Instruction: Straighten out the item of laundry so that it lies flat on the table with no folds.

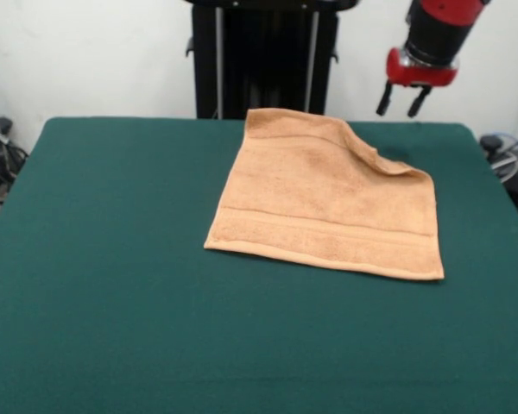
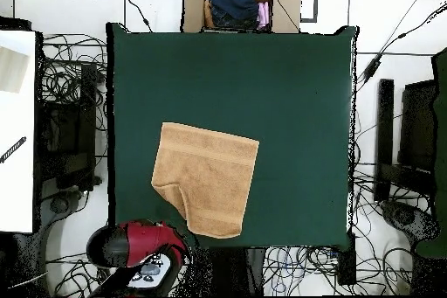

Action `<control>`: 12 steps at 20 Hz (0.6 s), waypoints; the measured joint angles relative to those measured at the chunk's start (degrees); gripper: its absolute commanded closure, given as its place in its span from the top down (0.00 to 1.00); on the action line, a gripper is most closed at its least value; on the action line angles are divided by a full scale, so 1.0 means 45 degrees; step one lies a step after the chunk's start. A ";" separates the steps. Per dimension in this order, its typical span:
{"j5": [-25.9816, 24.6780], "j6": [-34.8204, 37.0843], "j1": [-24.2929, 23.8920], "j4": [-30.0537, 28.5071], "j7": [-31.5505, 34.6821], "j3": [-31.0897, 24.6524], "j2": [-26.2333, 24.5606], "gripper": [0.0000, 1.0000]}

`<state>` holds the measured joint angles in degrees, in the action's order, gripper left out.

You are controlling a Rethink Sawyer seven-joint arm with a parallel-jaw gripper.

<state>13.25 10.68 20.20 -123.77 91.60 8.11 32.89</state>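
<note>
Front view has my gripper (image 1: 403,100) up off the table (image 1: 112,259), fingers apart, holding nothing, just past the towel (image 1: 328,198). I judge the job mostly done: the peach terry lies spread near the table's middle, border band flat, but one far corner is folded over and needs pulling out.

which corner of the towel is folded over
The towel corner nearest the gripper is turned in; its other three corners lie flat on the table.
</note>
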 measured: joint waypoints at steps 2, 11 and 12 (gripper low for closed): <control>-0.0003 0.0003 0.0012 -0.0002 0.0000 -0.0002 0.0055 1.00; -0.0003 0.0365 -0.0022 0.0121 0.0000 0.0130 0.0500 1.00; -0.0005 0.0436 -0.0022 0.0149 0.0000 0.0160 0.0517 1.00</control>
<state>13.22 12.64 20.10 -123.10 91.60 8.83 35.22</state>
